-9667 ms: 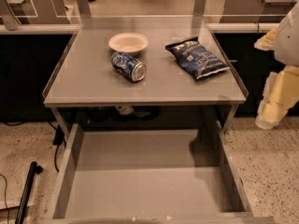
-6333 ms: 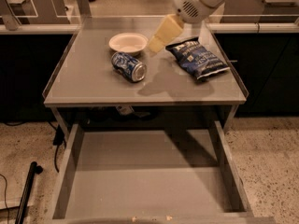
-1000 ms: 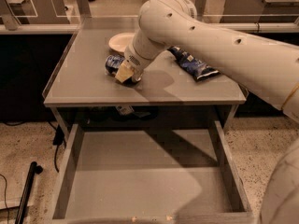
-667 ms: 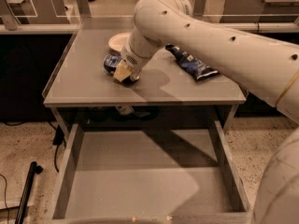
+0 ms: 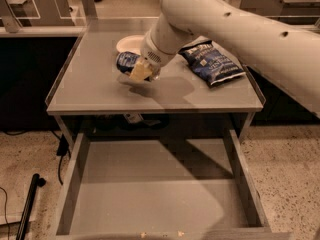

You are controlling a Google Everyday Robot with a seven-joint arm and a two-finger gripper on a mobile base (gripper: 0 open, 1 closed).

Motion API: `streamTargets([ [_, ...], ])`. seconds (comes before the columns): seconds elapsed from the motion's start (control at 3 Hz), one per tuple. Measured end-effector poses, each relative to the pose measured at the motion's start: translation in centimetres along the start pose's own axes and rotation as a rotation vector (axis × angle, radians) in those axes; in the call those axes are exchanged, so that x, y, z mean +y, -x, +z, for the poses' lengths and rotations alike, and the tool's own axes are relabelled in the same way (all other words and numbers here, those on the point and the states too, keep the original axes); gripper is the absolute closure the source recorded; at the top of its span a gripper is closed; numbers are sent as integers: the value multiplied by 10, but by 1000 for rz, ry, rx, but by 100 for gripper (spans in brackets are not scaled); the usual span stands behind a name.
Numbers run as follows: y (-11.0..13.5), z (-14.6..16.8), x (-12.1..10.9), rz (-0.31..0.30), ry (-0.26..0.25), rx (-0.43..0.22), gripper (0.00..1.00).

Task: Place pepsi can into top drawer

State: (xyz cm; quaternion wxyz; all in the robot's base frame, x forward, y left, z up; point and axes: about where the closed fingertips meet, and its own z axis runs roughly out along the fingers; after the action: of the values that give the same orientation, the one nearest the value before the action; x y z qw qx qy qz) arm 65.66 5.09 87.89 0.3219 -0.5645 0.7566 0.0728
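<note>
Gripper [image 5: 140,70] sat upper ctr of frame, right up against the pepsi can [image 5: 126,61], can on its left. Grip was closed on the can. Top drawer [image 5: 70,184] stood open below.

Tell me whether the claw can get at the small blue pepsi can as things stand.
Probably yes: the claw sits right at the small blue cylindrical pepsi can, with nothing between them; the white bowl only crowds it from behind.
</note>
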Motion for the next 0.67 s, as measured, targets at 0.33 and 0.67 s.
streamTargets([
  [0.33,-13,-36,8,-35,11,-26,100],
  [0.67,-33,-75,23,-56,30,-62,100],
])
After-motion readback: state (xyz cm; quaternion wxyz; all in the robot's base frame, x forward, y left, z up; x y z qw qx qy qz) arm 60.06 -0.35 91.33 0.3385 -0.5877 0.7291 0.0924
